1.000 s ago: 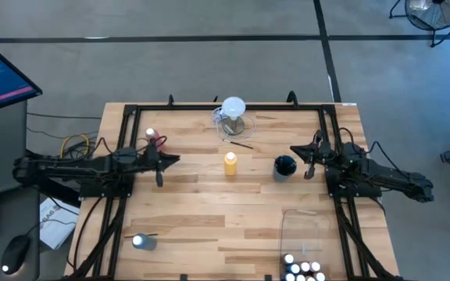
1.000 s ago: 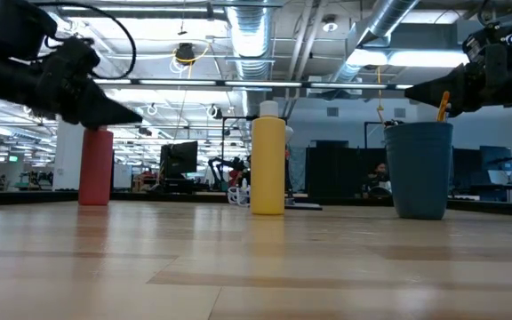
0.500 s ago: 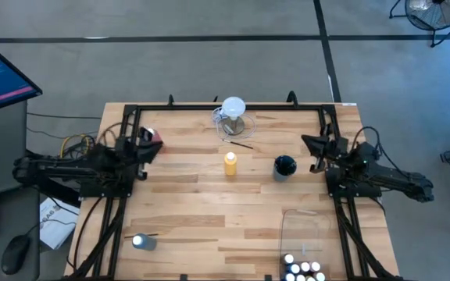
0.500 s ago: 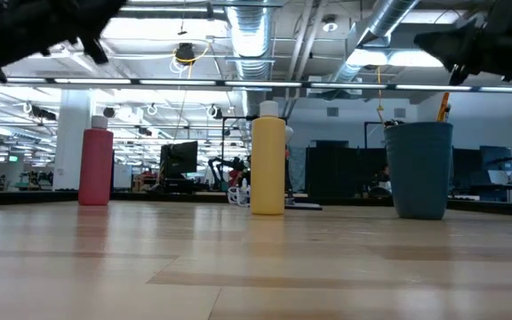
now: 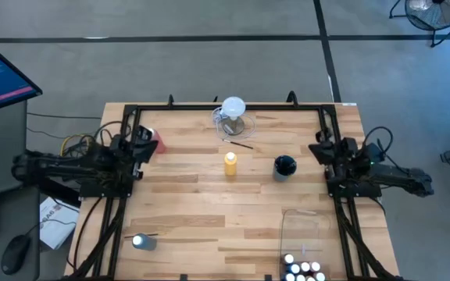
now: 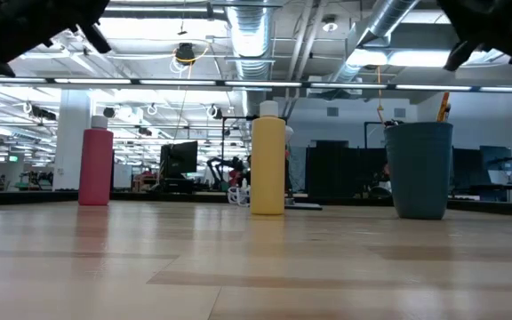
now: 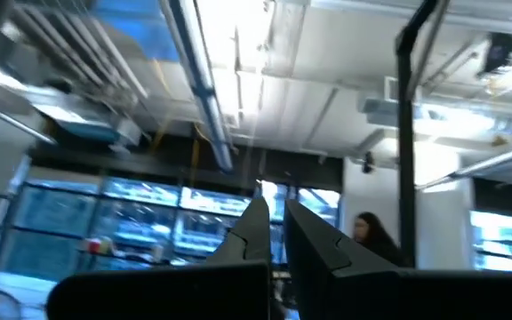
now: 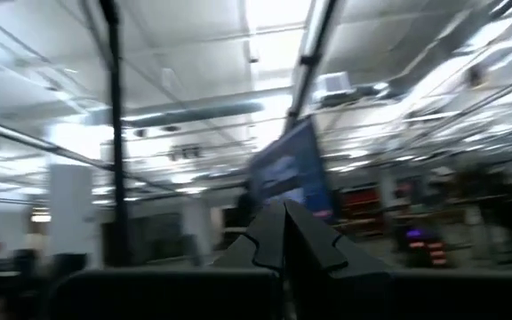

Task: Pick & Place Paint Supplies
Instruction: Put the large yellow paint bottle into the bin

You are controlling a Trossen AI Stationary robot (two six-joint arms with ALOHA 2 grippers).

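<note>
Standing on the table are a pink-red bottle [image 6: 96, 167], a yellow squeeze bottle [image 5: 230, 162] [image 6: 268, 160] and a blue cup [image 5: 285, 166] [image 6: 420, 169] with an orange-handled brush [image 6: 443, 106] sticking out of it. A thin dark brush [image 5: 242, 144] lies flat. My left gripper [image 5: 144, 144] [image 7: 274, 206] is shut and empty at the left edge, tipped upward beside the pink-red bottle [image 5: 157, 139]. My right gripper [image 5: 319, 147] [image 8: 283, 210] is shut and empty at the right edge, also tipped upward.
A clear jug with a white round top [image 5: 233, 115] stands at the far middle. A small grey bottle [image 5: 141, 242] sits near the front left. A clear bin [image 5: 307, 234] at the front right holds white-capped bottles [image 5: 303, 269]. A black frame [image 5: 209, 108] rims the table.
Both grippers have risen and tipped their fingers upward, staying shut. My left gripper has drawn back toward the table's left edge, past the pink-red bottle. My right gripper has drawn back toward the right edge, away from the blue cup. No object has moved.
</note>
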